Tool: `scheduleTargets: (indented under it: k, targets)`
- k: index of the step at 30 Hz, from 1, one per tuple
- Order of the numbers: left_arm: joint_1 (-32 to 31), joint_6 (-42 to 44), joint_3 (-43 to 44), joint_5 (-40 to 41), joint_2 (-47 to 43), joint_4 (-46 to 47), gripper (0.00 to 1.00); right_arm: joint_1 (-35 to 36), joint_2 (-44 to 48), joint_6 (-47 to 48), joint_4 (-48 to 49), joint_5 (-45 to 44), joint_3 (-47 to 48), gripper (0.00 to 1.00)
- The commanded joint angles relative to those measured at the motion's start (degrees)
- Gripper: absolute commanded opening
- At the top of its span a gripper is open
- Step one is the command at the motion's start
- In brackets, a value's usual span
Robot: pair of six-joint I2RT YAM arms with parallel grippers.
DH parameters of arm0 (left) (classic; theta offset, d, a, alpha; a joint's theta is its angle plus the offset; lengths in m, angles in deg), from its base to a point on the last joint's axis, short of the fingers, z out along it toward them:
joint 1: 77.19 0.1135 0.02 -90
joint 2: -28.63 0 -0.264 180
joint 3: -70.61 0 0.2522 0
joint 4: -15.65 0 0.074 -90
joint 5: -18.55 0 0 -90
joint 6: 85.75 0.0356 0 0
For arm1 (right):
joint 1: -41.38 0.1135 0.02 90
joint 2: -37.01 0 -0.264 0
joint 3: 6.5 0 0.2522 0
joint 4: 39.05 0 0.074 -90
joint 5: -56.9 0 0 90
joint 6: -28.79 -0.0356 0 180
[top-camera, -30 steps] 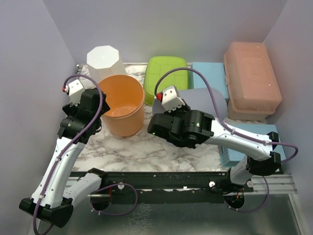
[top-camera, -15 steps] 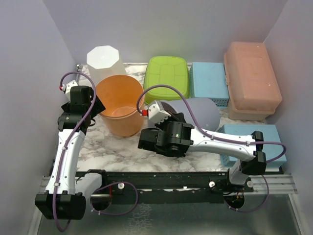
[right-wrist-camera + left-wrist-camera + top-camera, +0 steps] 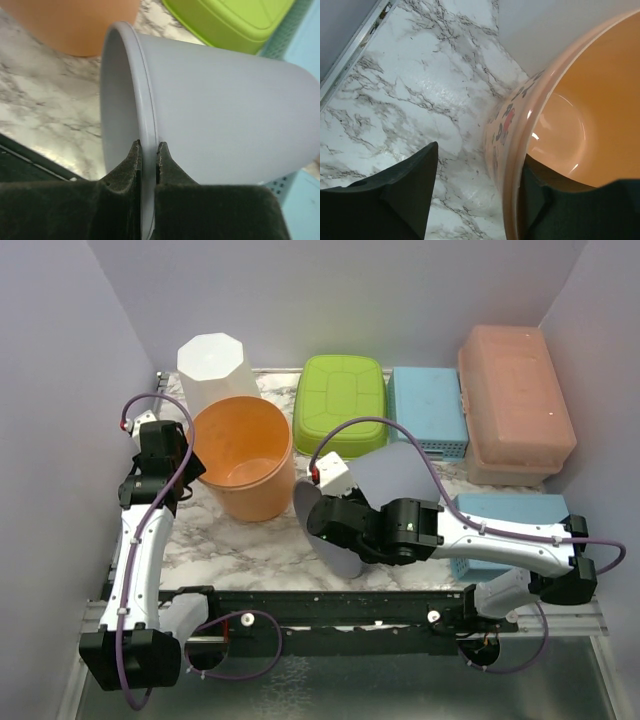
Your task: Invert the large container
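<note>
The grey container (image 3: 400, 468) is held tilted on its side over the middle of the desk (image 3: 265, 545). Its mouth is turned near-left, just right of the orange tub (image 3: 245, 455) and near of the green box (image 3: 342, 400). Its rim is pinched between the right fingers (image 3: 125, 170), one inside and one outside. The orange tub is stood upright at the far left. Its rim is straddled by the spread left fingers (image 3: 400, 195), and bare desk is seen between the outer finger and the wall.

no readable text; only small cartoon prints on the orange container (image 3: 504, 131).
</note>
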Motion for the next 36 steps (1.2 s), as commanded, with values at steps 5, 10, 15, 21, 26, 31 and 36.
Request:
scheduleTargets:
  k: [5, 10, 15, 21, 26, 31, 36]
  targets:
    - [1.06, 1.27, 1.60, 1.42, -2.11, -1.19, 0.49, -4.93, 1.71, -5.11, 10.58, 21.50, -6.00, 0.01]
    - [1.13, 1.50, 3.52, 3.01, -1.97, -2.24, 0.41, -6.52, 3.05, -6.84, 15.37, 25.37, -9.09, 0.05]
    - [1.16, 2.36, 5.92, 9.50, -1.77, -4.51, 0.37, -7.29, 2.29, -7.38, 15.55, 27.25, -9.44, 0.10]
    - [2.19, 2.96, 5.36, 12.60, -1.16, -4.82, 0.34, -7.82, 1.89, -6.61, 16.14, 29.50, -10.25, 0.18]
    - [4.18, 3.70, 6.85, 16.69, -0.89, -5.54, 0.34, -7.82, 0.76, -6.32, 15.54, 28.67, -10.09, 0.20]
    - [6.64, 5.51, 8.70, 17.32, -0.50, -6.00, 0.38, -7.84, -0.27, -5.97, 16.54, 29.69, -9.95, 0.20]
    - [6.75, 5.18, 10.47, 13.26, -1.75, -6.52, 0.64, -7.84, -1.10, -5.91, 17.37, 30.78, -9.99, 0.18]
